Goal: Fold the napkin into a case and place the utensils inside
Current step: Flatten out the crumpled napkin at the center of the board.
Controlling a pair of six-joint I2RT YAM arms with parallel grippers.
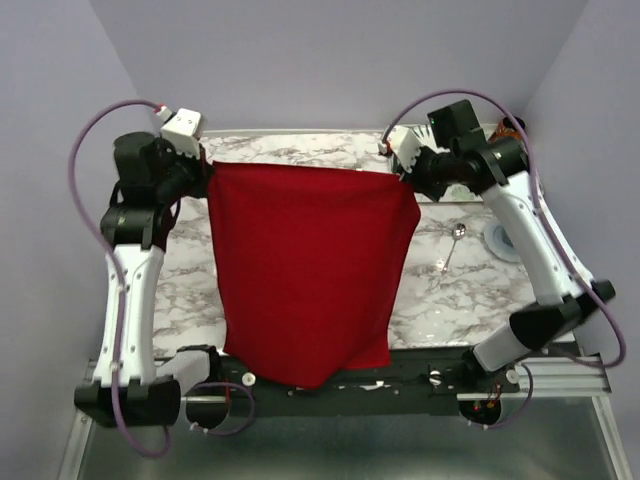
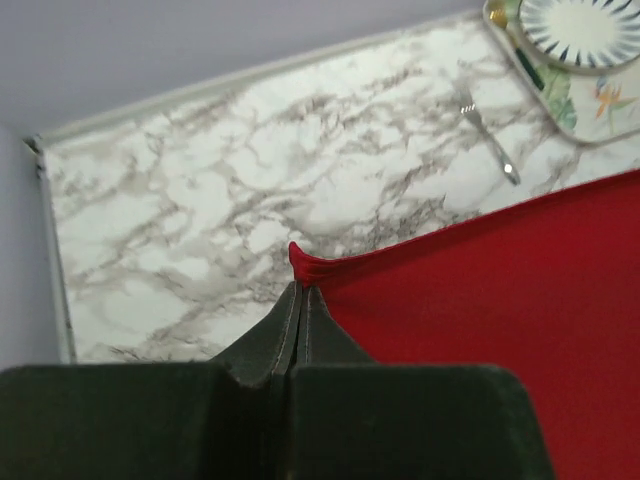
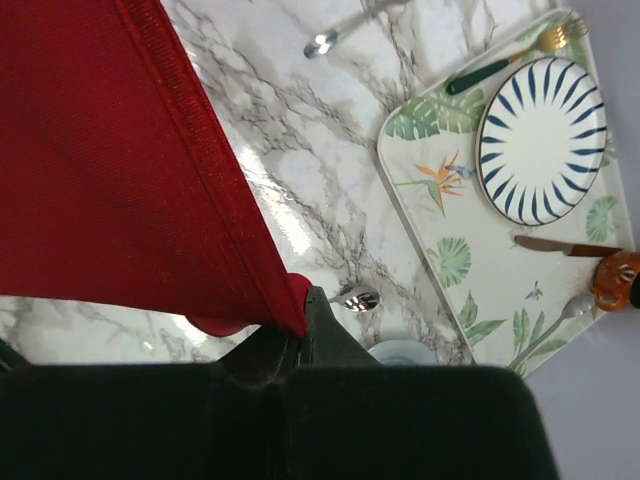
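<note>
Top view: one napkin (image 1: pixel 310 270) hangs spread across the centre, its top edge taut and its bottom edge drooping past the surface's (image 1: pixel 183 290) near edge (marble shows on both sides).

Left wrist: the left fingers (image 2: pixel 285 335) are pinched shut on a napkin corner. One fork (image 2: pixel 488 135) lies apart, upper right.

Right wrist: the right fingers (image 3: pixel 325 335) clamp the other corner. One tray (image 3: pixel 450 270) carrying one plate (image 3: pixel 540 125) sits at right.

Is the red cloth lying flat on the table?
No, the napkin hangs lifted, top corners pinched by the left gripper and right gripper.
</note>
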